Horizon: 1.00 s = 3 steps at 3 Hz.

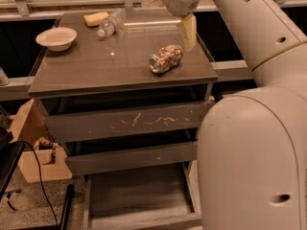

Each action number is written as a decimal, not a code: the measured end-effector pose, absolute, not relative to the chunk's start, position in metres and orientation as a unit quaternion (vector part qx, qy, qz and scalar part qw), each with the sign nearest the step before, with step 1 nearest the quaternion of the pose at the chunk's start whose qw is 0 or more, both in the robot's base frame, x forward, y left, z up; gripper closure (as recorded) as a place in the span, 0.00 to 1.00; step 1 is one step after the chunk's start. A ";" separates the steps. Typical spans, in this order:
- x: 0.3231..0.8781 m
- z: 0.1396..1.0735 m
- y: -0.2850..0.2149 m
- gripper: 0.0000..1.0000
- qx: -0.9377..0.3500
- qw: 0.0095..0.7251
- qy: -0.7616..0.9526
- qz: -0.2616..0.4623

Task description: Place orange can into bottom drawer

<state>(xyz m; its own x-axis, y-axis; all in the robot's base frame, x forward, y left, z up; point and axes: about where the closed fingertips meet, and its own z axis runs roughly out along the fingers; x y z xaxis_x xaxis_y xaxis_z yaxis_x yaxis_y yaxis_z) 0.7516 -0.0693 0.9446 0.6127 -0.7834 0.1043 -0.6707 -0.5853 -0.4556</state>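
cabinet top (91, 63): gripper (172, 22), partly cropped, behind orange can (166, 59).

The gripper (182, 20) is hovering over the cabinet top (96, 66), just behind the lying orange can (166, 58), the bottom drawer (139, 195) standing open

The orange can (166, 59) is mottled orange, gold and white with silver ends. Above the far right of the grey-brown cabinet top (96, 68), the gripper (172, 17) shows pale yellow fingers (190, 31) spread apart. Pale scratches mark the upper drawer (129, 122). The bottom drawer (139, 195) has a flat grey floor. The bowl (56, 38) at far left is white.
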 end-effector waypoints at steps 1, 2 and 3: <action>0.750 0.934 -0.066 0.00 -0.881 0.189 0.413 -0.129; 0.748 0.918 -0.068 0.00 -0.885 0.175 0.416 -0.116; 0.747 0.899 -0.073 0.00 -0.890 0.146 0.417 -0.113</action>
<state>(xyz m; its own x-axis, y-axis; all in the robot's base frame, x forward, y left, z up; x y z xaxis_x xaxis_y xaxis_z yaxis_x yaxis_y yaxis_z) 0.7468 -0.0731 0.8992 0.6264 -0.7755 0.0790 -0.7098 -0.6093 -0.3534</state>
